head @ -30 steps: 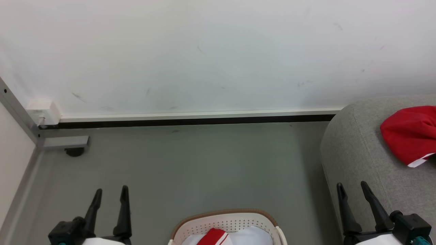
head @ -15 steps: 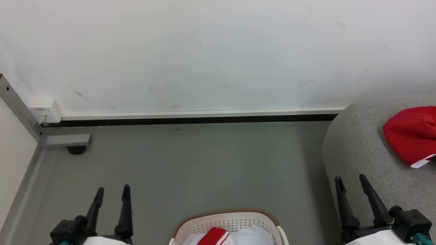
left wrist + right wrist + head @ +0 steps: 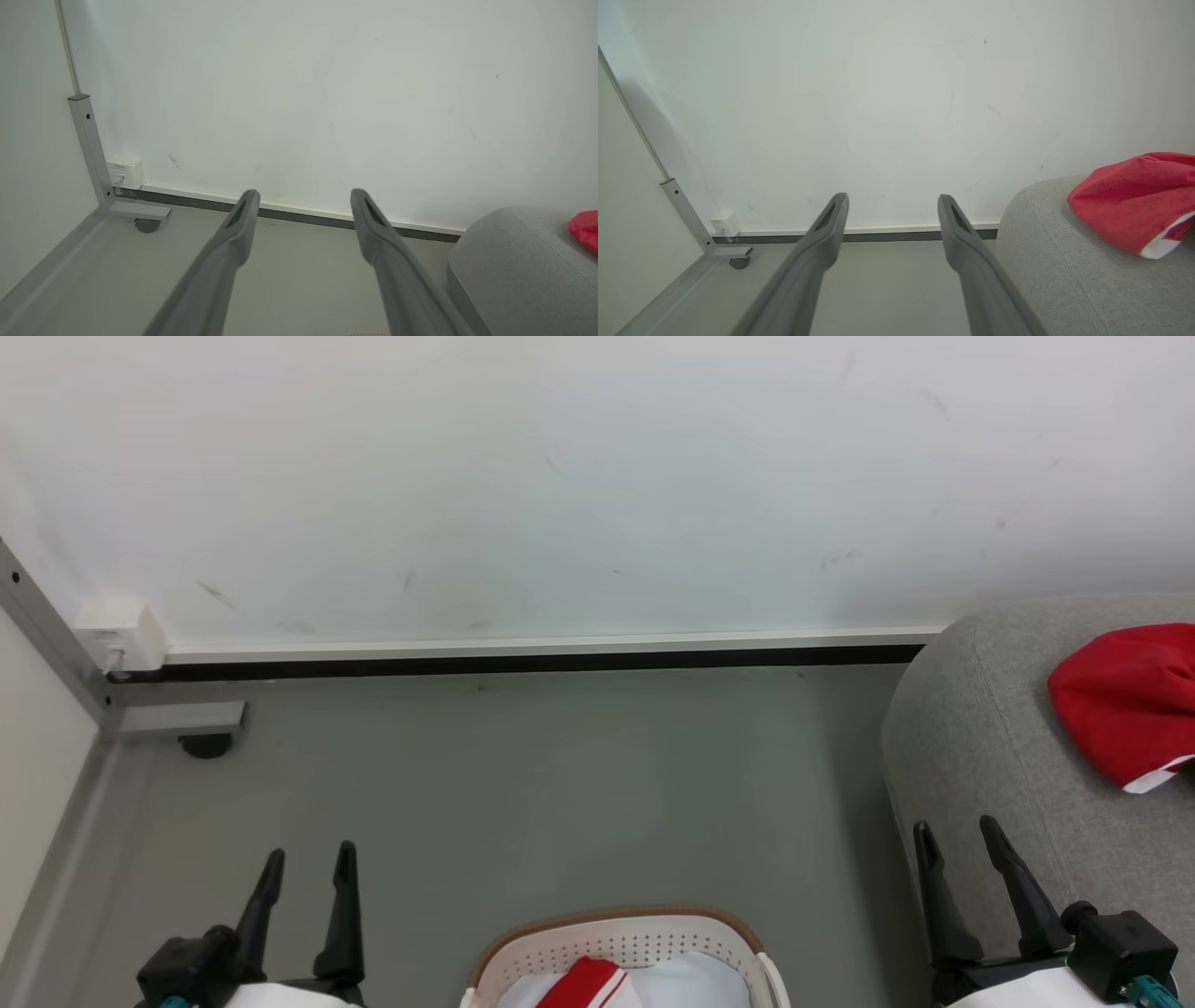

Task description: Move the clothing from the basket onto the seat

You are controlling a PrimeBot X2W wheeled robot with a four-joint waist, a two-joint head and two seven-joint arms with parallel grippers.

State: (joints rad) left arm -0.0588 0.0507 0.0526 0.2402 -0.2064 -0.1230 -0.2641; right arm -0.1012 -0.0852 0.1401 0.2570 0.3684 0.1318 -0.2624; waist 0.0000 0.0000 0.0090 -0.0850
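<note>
We face a pale, scuffed wall (image 3: 597, 476) and a grey-green floor (image 3: 523, 784), both beyond the basket (image 3: 621, 938), which sits low and central before us with its far rim showing. Inside it a red-and-white piece (image 3: 583, 985) lies against a white piece (image 3: 695, 980), so there is clothing left to move. To the right of the basket, and apart from it, rises the rounded corner of the seat (image 3: 980, 756). On its top lies a red garment (image 3: 1120, 700) with white trim, which we judge to be one piece already delivered.

Our left gripper (image 3: 309, 851) hovers to the left of the basket and our right gripper (image 3: 954, 825) to its right, in front of the seat's side. Each has its fingers spread well apart with nothing between them, as both wrist views confirm. We take this as a ready stance: empty and parted, flanking the basket so either arm can reach down into it.

Far left of the basket, a metal frame (image 3: 56, 635) and a small socket box (image 3: 119, 635) stand at the wall, out of the way. We would likely need to bend toward the basket, since its contents lie at the view's lower edge.
</note>
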